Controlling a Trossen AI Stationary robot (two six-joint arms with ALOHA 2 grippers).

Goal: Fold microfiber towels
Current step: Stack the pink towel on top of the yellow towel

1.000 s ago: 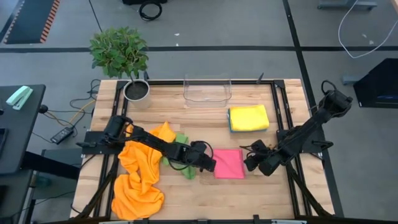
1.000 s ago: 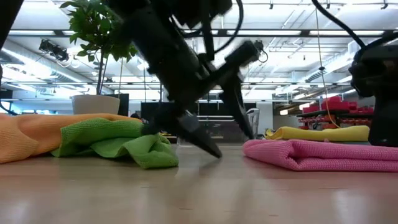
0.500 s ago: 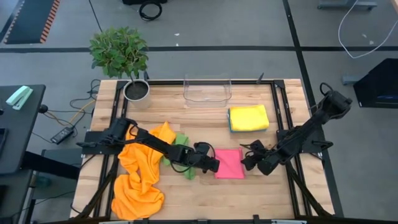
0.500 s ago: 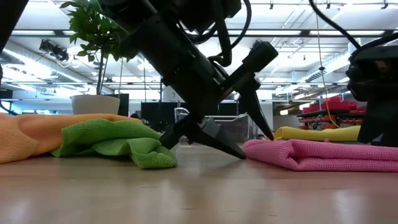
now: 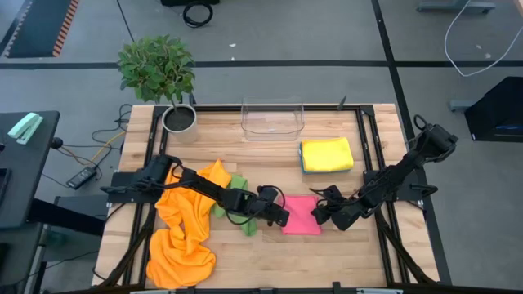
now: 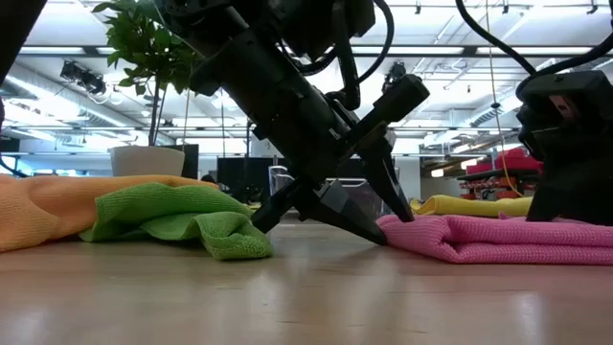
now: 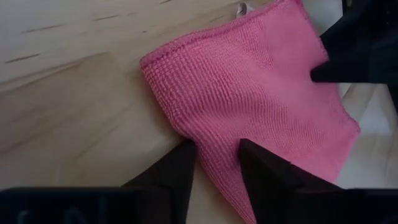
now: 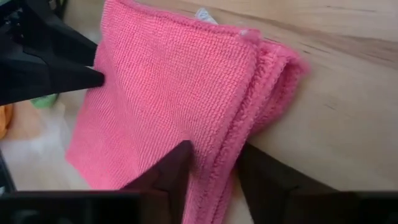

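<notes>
A folded pink towel (image 5: 301, 214) lies flat on the table's near middle. My left gripper (image 5: 283, 217) is low at its left edge and open. One finger is along the table at the edge and the other is over it (image 7: 214, 155). My right gripper (image 5: 319, 215) is open at the towel's right, folded edge, with that edge between its fingers (image 8: 211, 158). A green towel (image 5: 237, 204) and orange towels (image 5: 184, 233) lie crumpled to the left. A folded yellow towel (image 5: 327, 153) lies on a blue one at the back right. My left gripper's fingers stand on either side of the pink towel's left edge (image 7: 205, 134), slanting steeply down from the table's left. I cannot tell whether they touch it. My right gripper's fingers stand on either side of the towel's thick folded right edge (image 8: 233, 134), slanting steeply down from the right. I cannot tell whether they touch it. The towel lies flat on the table.
A clear plastic bin (image 5: 272, 118) stands at the table's far middle, and a potted plant (image 5: 167, 77) at the far left corner. Bare wood shows in front of the pink towel and between the bin and the towels.
My left gripper has slid low along the table toward the right edge, up to the pink towel's left edge. My right gripper has moved toward the left edge, up to the towel's right edge. The towel has stayed where it was.
</notes>
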